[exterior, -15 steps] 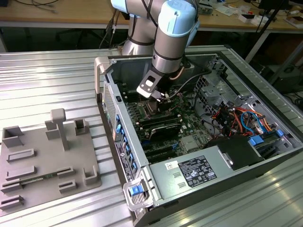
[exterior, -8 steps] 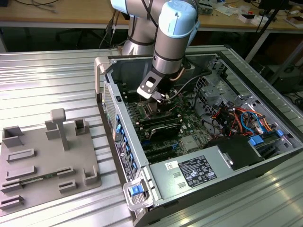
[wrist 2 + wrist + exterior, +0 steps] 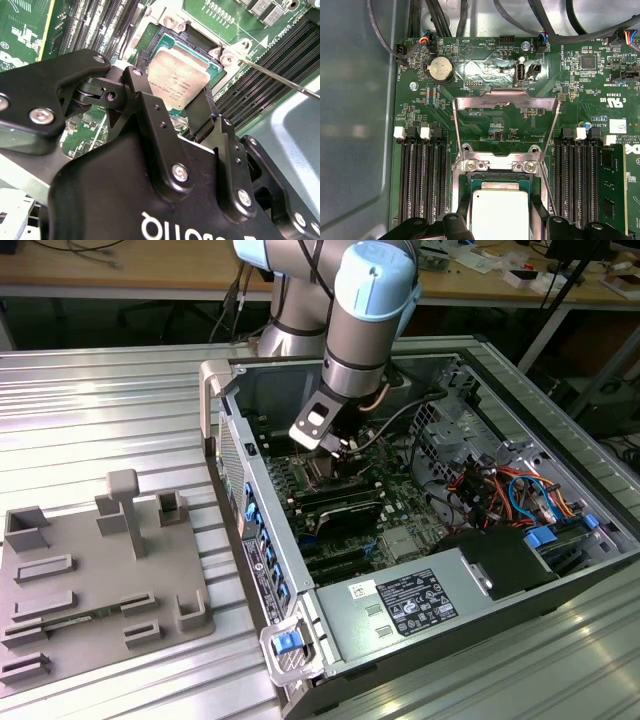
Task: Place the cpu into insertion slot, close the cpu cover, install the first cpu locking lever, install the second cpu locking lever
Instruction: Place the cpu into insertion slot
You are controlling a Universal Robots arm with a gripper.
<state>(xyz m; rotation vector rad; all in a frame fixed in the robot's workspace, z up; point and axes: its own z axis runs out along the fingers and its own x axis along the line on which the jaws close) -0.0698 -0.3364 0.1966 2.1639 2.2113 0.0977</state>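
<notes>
End effector (image 3: 168, 89) pinched the cpu (image 3: 181, 75) by two opposite edges at the insertion slot (image 3: 158, 40), case (image 3: 262, 540) lying at 3 o'clock of the grey fixture plate (image 3: 95, 570), cpu cover (image 3: 505, 103) standing open; I judged: keep chip flat, corners squared to rim, no pressing.

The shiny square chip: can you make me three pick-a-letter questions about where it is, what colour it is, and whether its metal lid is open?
1. Where is the cpu? A in a person's hand; B at the insertion slot; C on a plate.
2. Its top face is: A red; B blue; C silvery.
3. The cpu cover is: A swung open; B shut over the chip; C missing.

Answers: B, the slot's black rim frames it; C, it shines pale silver in both wrist views; A, the hollow frame is tipped back, clear of the chip.
</notes>
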